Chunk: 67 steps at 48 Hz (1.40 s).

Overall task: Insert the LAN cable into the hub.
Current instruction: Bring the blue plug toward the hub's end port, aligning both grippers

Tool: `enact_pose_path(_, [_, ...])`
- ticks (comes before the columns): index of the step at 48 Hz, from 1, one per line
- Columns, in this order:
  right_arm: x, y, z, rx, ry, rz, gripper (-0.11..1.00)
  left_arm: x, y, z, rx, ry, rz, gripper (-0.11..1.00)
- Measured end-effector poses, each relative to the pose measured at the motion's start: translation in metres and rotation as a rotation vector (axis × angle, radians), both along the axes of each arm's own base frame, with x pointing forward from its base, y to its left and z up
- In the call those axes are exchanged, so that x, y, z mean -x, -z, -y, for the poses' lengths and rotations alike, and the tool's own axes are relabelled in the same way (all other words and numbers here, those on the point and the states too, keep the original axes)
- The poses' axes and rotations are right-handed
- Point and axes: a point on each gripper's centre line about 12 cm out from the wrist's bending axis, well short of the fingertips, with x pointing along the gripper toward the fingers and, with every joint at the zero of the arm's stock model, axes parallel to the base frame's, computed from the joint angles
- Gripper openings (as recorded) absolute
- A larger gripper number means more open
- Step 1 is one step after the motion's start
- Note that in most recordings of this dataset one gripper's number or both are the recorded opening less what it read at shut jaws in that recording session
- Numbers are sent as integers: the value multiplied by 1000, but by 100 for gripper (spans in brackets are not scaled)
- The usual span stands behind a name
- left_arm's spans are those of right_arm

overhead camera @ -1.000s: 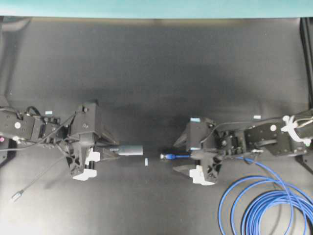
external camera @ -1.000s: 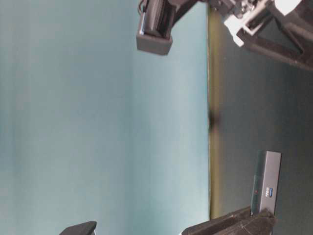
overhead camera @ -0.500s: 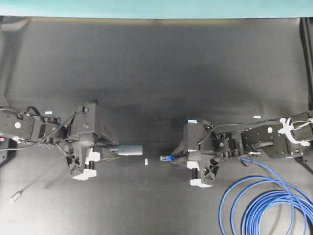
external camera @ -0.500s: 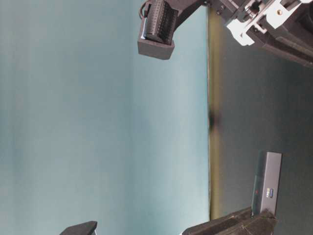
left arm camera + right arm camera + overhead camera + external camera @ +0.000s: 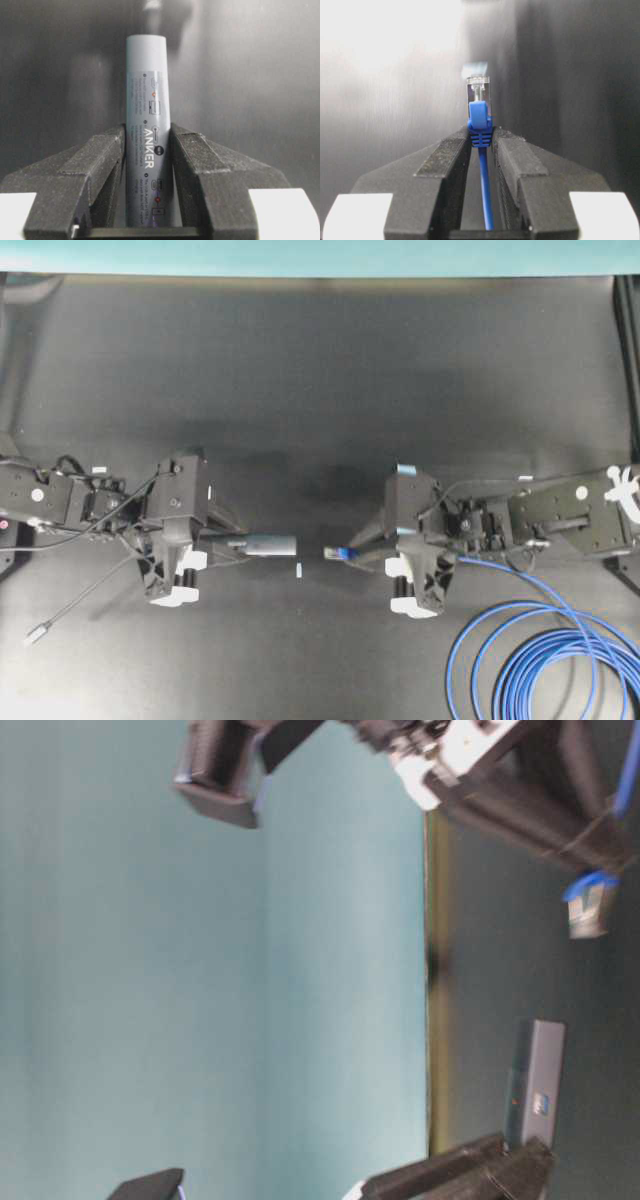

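Since a second ago our right gripper has clamped the cable by its boot and lifted the plug. Our left gripper grips the hub. Bare mat separates plug and hub.

We see a bright-blue LAN cable with a clear plug and blue boot, a matte grey hub printed with small white lettering, and a black surface edged in teal.
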Motion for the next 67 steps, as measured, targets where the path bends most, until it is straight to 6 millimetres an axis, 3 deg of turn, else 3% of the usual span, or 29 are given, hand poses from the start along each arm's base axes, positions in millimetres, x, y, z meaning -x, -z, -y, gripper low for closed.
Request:
enact_pose_path(22, [-14,-9,2,-4,10,35,13,-9,-7,0,-39,17,22,28])
enact_pose_path(67, [-17,-11,3,-1,11,42,13,-11,-3,-5,-42,5,-6,28])
